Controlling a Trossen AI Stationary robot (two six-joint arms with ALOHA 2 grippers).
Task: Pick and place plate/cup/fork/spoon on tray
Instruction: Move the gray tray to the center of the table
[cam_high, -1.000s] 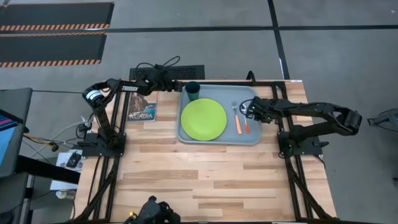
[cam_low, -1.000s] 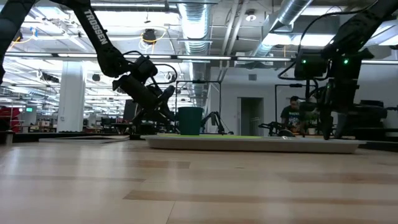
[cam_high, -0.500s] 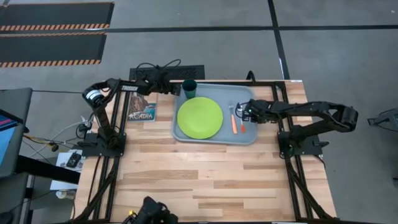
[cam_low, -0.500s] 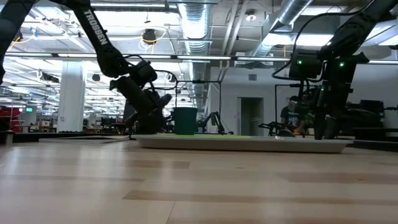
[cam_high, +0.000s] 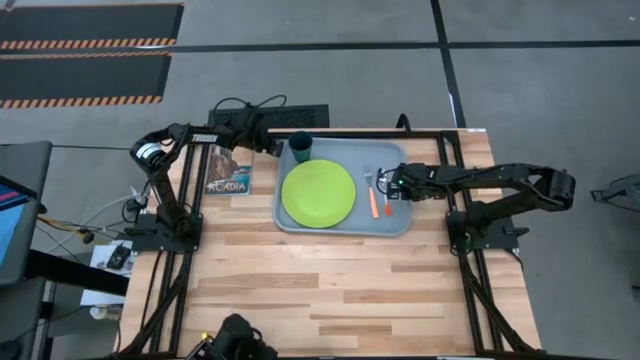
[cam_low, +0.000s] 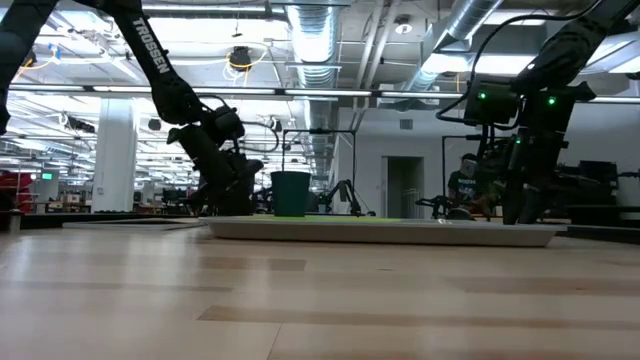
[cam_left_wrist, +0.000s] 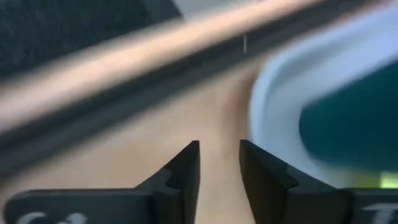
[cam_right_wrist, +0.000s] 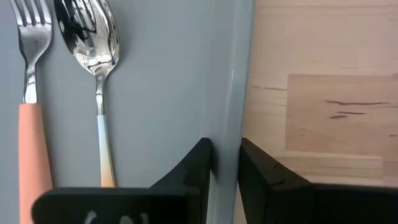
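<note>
Both arms meet at the tray (cam_high: 400, 222), which already carries all four dishes.

The right gripper (cam_right_wrist: 222, 163) is clenched on the tray's rim at the edge nearest the spoon (cam_right_wrist: 93, 43) and fork (cam_right_wrist: 28, 56). The left gripper (cam_left_wrist: 219, 163), its fingers narrowly parted and grasping nothing, sits just off the tray's opposite corner, beside the cup (cam_high: 300, 147). The plate (cam_high: 318, 192) lies on the tray between the cup and the cutlery, and the tray rests on the table (cam_high: 340, 290).
</note>
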